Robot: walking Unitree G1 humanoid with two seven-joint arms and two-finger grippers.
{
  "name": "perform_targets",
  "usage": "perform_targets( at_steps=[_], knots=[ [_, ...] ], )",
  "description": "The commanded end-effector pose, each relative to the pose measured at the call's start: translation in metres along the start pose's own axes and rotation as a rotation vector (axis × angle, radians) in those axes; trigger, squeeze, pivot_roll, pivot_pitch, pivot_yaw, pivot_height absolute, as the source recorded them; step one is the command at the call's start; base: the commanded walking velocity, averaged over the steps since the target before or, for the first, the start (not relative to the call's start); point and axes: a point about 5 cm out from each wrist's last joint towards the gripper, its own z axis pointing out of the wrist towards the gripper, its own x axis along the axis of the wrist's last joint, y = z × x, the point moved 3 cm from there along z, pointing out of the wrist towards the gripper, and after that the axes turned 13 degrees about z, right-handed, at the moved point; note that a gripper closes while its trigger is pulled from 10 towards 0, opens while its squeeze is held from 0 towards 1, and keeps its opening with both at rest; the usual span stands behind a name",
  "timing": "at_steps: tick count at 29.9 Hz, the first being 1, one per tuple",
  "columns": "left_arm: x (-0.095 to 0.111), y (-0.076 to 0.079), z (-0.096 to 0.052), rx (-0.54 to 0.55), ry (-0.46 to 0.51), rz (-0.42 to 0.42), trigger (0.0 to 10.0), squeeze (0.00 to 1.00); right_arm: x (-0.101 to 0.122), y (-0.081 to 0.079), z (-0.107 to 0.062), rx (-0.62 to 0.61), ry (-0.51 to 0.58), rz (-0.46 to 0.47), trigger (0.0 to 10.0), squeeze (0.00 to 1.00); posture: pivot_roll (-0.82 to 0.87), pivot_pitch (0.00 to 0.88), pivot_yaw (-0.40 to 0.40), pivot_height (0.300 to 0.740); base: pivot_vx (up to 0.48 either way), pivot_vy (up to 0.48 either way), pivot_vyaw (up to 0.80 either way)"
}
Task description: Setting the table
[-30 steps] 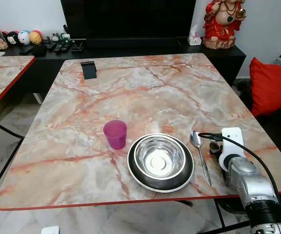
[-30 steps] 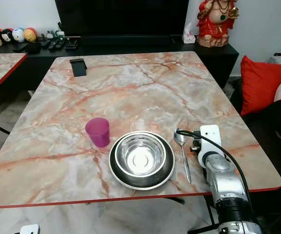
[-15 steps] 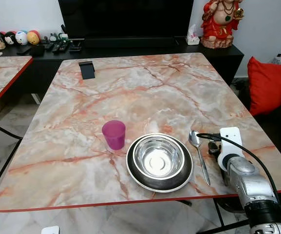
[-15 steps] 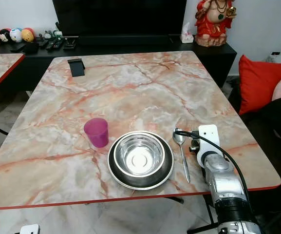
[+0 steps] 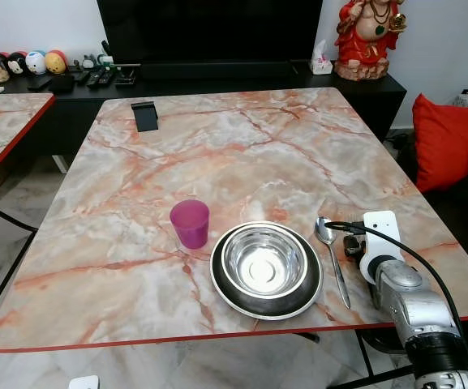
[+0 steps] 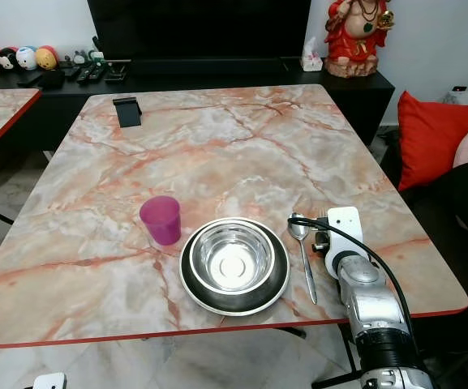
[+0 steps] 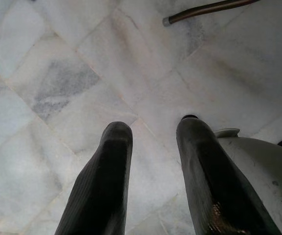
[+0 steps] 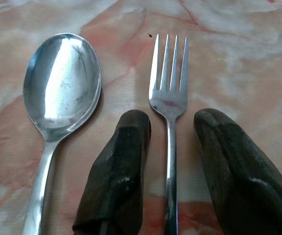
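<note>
While the right end effector [image 8: 172,147] straddles the fork [image 8: 169,98] with fingers parted, not gripping, the fork lies flat on the bench [image 5: 242,154] just beside the spoon [image 8: 57,93]. The left end effector [image 7: 153,156] hangs slightly open, empty, above the floor [image 7: 57,73].

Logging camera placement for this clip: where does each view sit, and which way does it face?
Left eye, head: looks down on the marble-patterned table; right arm lower right.
Right eye, head: same table, purple plastic cup, steel bowl on dark plate.
Left wrist: faces marble floor tiles past left gripper.
Right wrist: right gripper, jaws apart astride steel fork; shares shiny steel spoon with eyes.
</note>
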Motion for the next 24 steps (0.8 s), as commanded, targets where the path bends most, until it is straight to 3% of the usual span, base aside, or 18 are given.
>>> perform_targets(
  at_steps=[1,16,20,24],
  knots=[
    [-0.004,-0.002,-0.001,0.002,-0.013,0.005,10.0,0.0,0.009,-0.006,-0.001,0.018,0.027,-0.005,10.0,0.0,-0.05,0.0,0.028,0.74,0.0,0.0,0.0],
    [-0.005,-0.003,-0.001,0.003,-0.014,0.003,10.0,0.0,0.026,-0.004,-0.003,-0.009,0.149,-0.031,10.0,0.0,-0.05,0.0,0.031,0.74,0.0,0.0,0.0],
    [-0.005,-0.002,-0.001,0.001,-0.014,0.004,10.0,0.0,0.037,-0.001,-0.007,-0.04,0.252,-0.106,10.0,0.0,-0.05,0.0,0.03,0.74,0.0,0.0,0.0],
    [-0.006,-0.002,-0.002,0.001,-0.015,0.005,10.0,0.0,0.053,0.0,-0.017,-0.057,0.422,-0.076,10.0,0.0,-0.04,0.0,0.025,0.74,0.0,0.0,0.0]
  ],
)
